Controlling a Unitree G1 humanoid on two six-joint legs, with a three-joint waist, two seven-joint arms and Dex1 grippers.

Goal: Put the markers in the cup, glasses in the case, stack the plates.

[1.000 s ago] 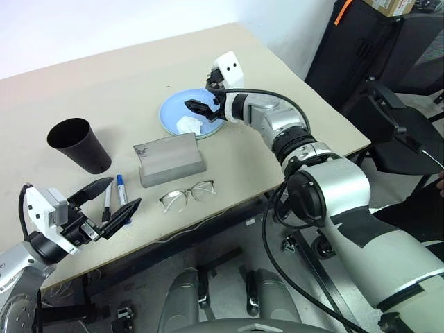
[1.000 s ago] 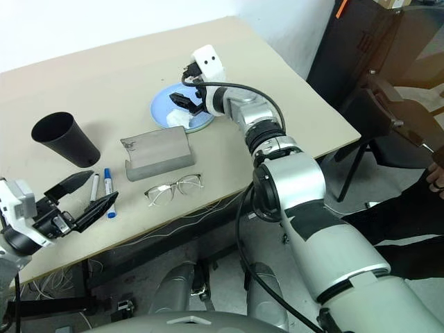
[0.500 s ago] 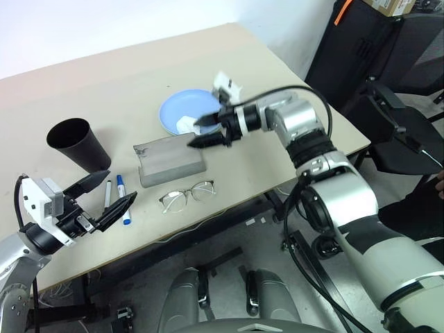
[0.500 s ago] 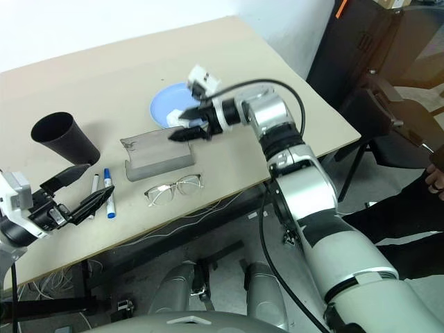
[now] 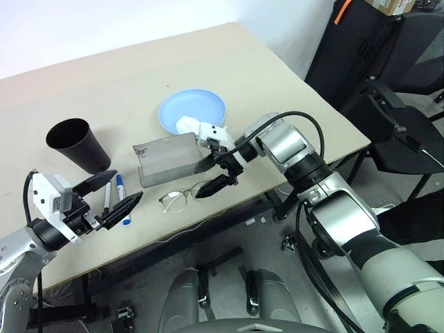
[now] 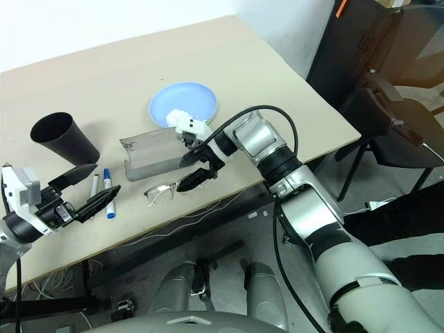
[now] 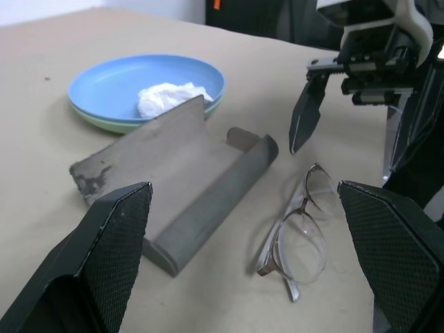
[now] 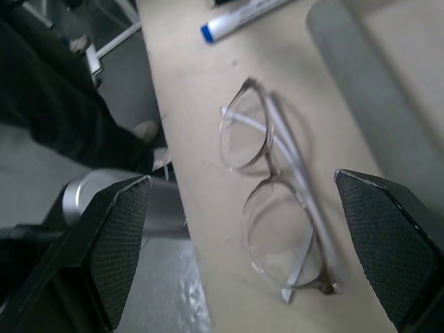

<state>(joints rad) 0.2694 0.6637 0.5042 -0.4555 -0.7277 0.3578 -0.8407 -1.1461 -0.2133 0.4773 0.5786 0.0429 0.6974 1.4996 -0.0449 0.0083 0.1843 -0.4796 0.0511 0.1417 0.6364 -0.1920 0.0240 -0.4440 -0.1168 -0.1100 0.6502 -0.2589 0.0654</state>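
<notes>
The right gripper (image 5: 211, 175) has come down from the blue plate (image 5: 201, 105) to the glasses (image 5: 186, 195) at lower centre, fingers spread wide over them, holding nothing. The left gripper (image 5: 111, 195), at lower left, stays open near the markers (image 5: 115, 191). The grey case (image 5: 168, 159) lies open, just above the glasses.

Head stereo pair looks fwd and down over the table (image 5: 139, 76), mid-range. L wrist cam sits low, near the surface, facing the case (image 7: 187, 180) and glasses (image 7: 295, 239). R wrist cam looks down close on the same glasses.
</notes>
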